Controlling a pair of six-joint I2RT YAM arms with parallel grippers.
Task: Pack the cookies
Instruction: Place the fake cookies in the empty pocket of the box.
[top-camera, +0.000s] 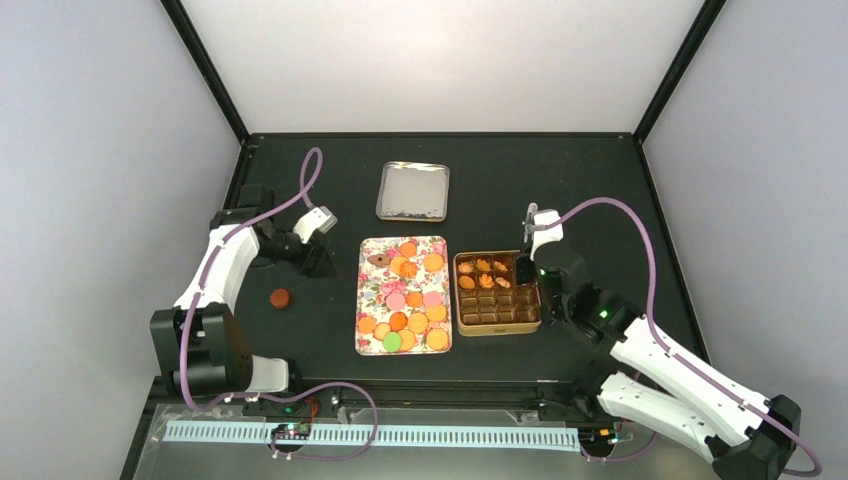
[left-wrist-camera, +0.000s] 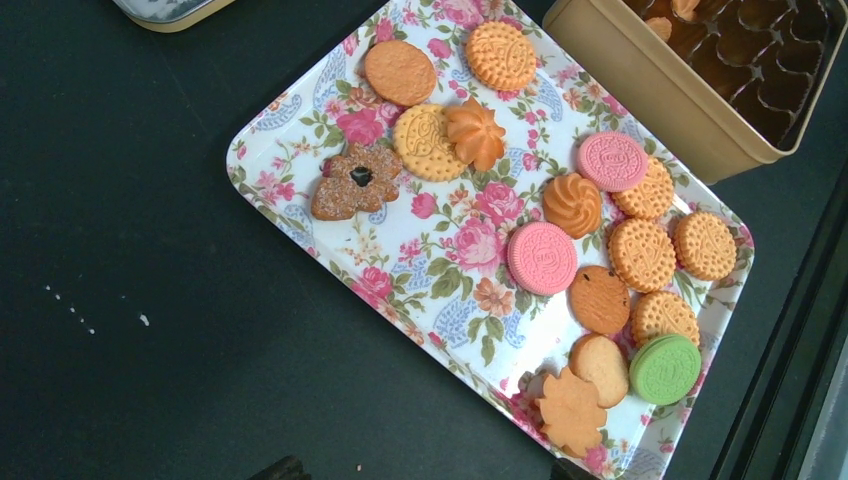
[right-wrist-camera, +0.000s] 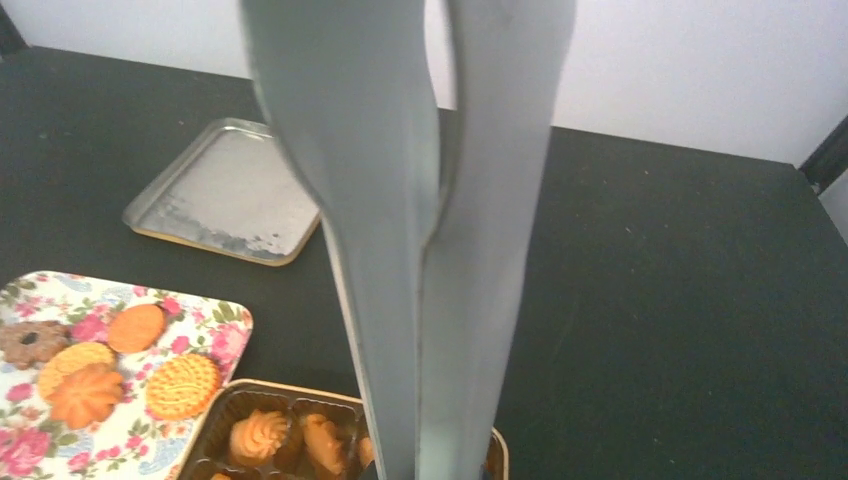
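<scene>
Most cookies (left-wrist-camera: 541, 257) lie on a flowered tray (top-camera: 372, 300), a few sit in the far row of the gold tin (top-camera: 500, 326) just right of it, and one lies alone on the table (top-camera: 300, 345) to the left. The right gripper (right-wrist-camera: 430, 440) points down into the tin's far right corner, fingers pressed together. The left gripper (top-camera: 318, 262) hangs left of the tray, spread and empty.

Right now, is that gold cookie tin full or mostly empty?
Mostly empty: the tin holds a few cookies in its far rows; the near compartments are bare.
</scene>
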